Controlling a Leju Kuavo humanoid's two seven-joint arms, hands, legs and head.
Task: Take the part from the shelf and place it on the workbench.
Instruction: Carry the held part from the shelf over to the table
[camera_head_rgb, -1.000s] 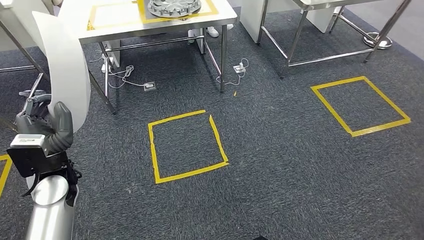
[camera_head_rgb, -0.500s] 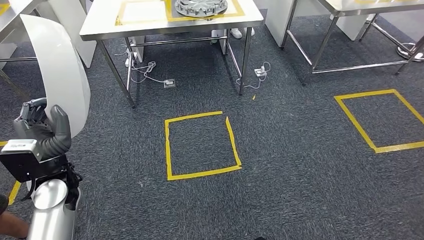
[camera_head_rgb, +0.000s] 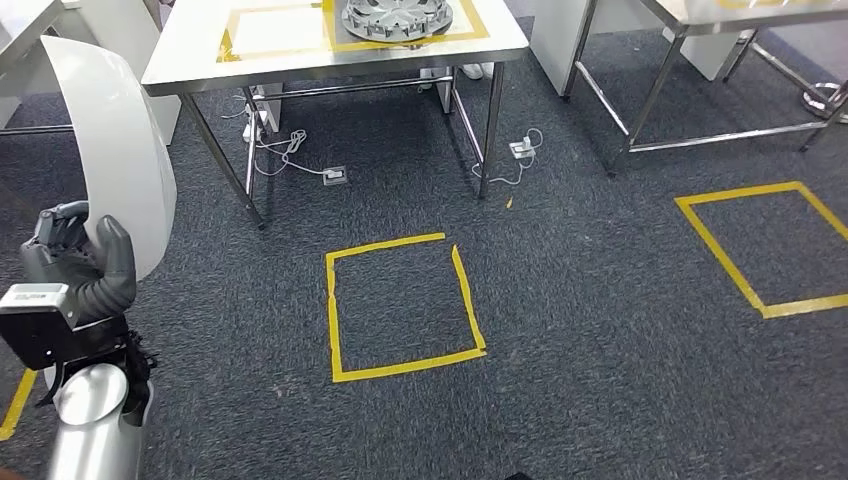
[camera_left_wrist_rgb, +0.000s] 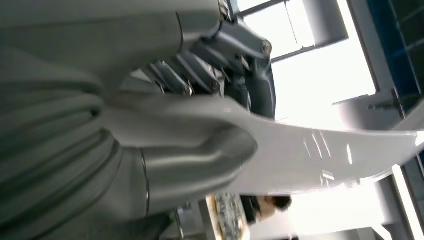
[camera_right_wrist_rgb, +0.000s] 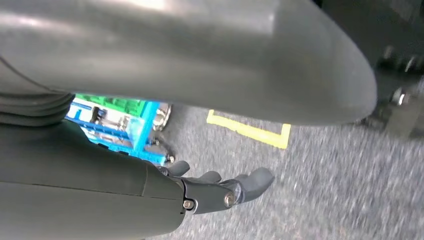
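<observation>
A large white curved part (camera_head_rgb: 120, 150) stands upright at the left of the head view, gripped at its lower edge by my left hand (camera_head_rgb: 85, 265). The left wrist view shows my thumb (camera_left_wrist_rgb: 200, 155) pressed against the same white part (camera_left_wrist_rgb: 310, 155), with the fingers behind it. The steel workbench (camera_head_rgb: 190, 50) stands ahead at the top, marked with yellow tape and carrying a grey round cast part (camera_head_rgb: 397, 17). My right hand (camera_right_wrist_rgb: 220, 192) hangs over the carpet, its fingers loose and holding nothing.
A yellow tape square (camera_head_rgb: 405, 366) marks the dark carpet in front of the workbench, with another (camera_head_rgb: 720, 245) to the right. Cables and a floor socket (camera_head_rgb: 335, 177) lie under the bench. A second steel table (camera_head_rgb: 650, 95) stands at the right. A blue cart (camera_right_wrist_rgb: 117, 125) is near my right side.
The whole picture has shifted as the camera moved: the workbench and tape squares sit lower and more to the right than a second ago. My left hand still holds the white part.
</observation>
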